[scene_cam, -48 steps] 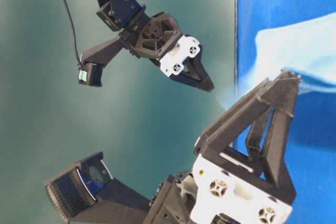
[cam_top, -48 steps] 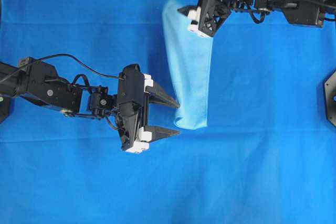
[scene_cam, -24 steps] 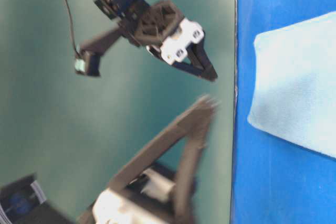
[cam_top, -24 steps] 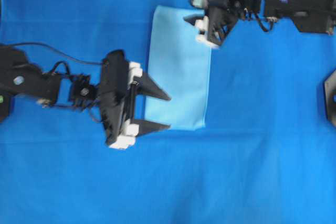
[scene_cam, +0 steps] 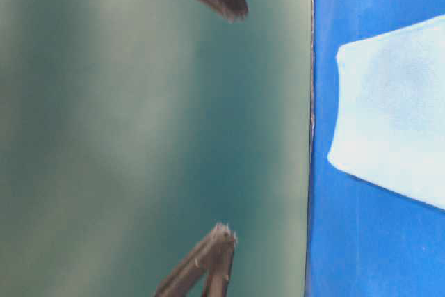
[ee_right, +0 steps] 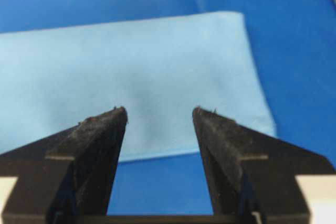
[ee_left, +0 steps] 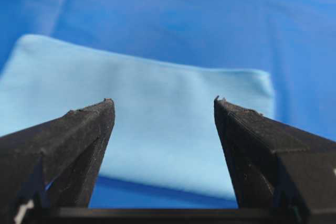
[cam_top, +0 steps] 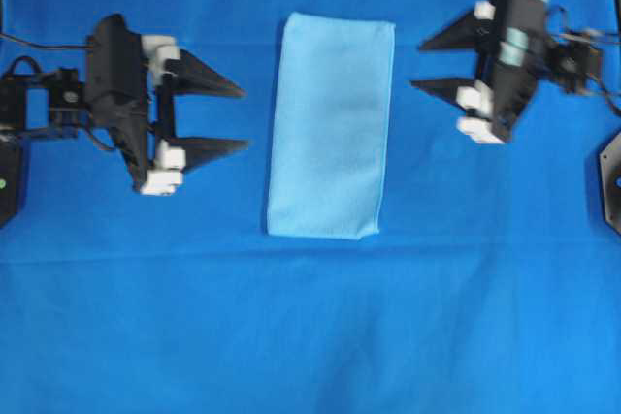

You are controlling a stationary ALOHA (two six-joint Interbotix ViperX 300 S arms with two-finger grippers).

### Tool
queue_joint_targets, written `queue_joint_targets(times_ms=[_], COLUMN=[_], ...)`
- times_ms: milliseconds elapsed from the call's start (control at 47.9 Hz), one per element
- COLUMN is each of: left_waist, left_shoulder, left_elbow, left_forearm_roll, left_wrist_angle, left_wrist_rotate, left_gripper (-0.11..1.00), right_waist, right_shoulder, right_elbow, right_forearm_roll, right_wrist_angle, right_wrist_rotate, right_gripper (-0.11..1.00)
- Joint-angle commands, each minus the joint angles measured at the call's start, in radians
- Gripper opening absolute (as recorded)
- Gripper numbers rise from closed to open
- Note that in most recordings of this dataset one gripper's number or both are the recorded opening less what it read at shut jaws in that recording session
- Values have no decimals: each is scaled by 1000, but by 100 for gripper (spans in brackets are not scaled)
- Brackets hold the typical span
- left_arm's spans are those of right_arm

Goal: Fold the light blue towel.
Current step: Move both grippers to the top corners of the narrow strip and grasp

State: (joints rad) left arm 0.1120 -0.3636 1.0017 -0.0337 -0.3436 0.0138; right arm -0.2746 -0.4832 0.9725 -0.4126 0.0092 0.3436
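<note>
towel [cam_top: 331,126]: pale blue, fine-textured, flat folded rectangle | left gripper [cam_top: 233,115]: 9 o'clock, jaws wide, empty | right gripper [cam_top: 425,65]: 3 o'clock, wide, empty | table cover [cam_top: 310,327]: smooth royal-blue

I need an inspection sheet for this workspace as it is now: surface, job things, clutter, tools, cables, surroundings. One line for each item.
Surface: deep blue table cover, mostly smooth, with faint creases.
Job's things: light blue towel lies flat as a long rectangle in the middle, edges straight; it looks folded.
Clutter: nothing seen.
Tools: left tool open, empty, left of the towel and apart from it; right tool open, empty, right of the towel and apart from it. Both point at the towel.
Cables: thin black cable behind the left tool; another by the right wrist.
Surroundings: plain green wall in the table-level view; black mount at the right edge.
</note>
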Motion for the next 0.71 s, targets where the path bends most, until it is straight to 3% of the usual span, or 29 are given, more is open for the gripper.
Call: queue_joint_targets(times_ms=[0, 480, 689], left_waist=[26, 48, 110], left_shoulder=[-44, -3, 81], left_elbow=[18, 3, -58], left_forearm_roll=[3, 3, 3], left_wrist_angle=[-18, -38, -38], left_wrist_rotate=[3, 5, 14], left_gripper=[73, 73, 73], right_waist=[20, 12, -84], right_shoulder=[-71, -23, 84], right_elbow=[37, 34, -25], right_forearm_roll=[3, 2, -3], right_wrist_angle=[-21, -41, -38], right_wrist_rotate=[17, 35, 23], right_gripper=[57, 57, 57])
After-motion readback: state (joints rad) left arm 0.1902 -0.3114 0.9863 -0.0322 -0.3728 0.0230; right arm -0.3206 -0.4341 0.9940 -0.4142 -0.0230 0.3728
